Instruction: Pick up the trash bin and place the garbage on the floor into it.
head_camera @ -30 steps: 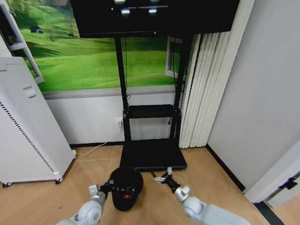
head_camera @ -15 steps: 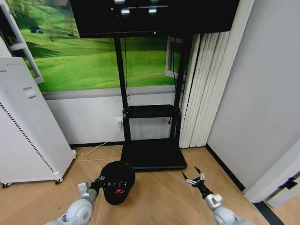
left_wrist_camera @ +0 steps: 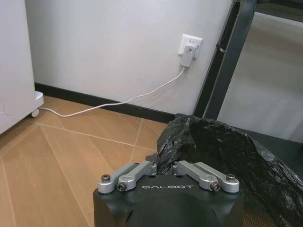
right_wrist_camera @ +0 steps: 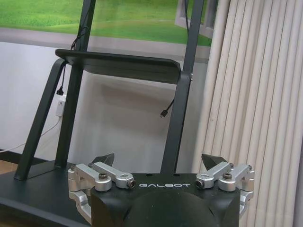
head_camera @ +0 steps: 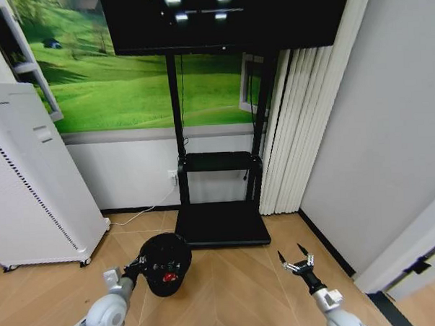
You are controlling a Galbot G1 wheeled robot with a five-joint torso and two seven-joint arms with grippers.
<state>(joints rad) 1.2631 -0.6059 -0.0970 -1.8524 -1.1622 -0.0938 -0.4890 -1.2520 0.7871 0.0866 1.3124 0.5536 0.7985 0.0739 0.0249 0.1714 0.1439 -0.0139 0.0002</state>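
**One bin held, one gripper free**

At lower left of the head view, the left gripper (head_camera: 139, 264) is clamped on the bag-lined rim of the single trash bin (head_camera: 165, 264), which tilts above the wood floor (head_camera: 230, 292). Red-and-white garbage (head_camera: 167, 273) lies inside; the pieces cannot be counted. One black stand base (head_camera: 221, 224) sits just beyond the bin. At lower right, the right gripper (head_camera: 297, 263) is spread wide and empty over bare floor.

Trash bin (head_camera: 165, 263) held off floor, left of centre, just before TV stand base (head_camera: 221, 224). Garbage (head_camera: 170, 275) inside bin. White unit (head_camera: 31, 185) far left.
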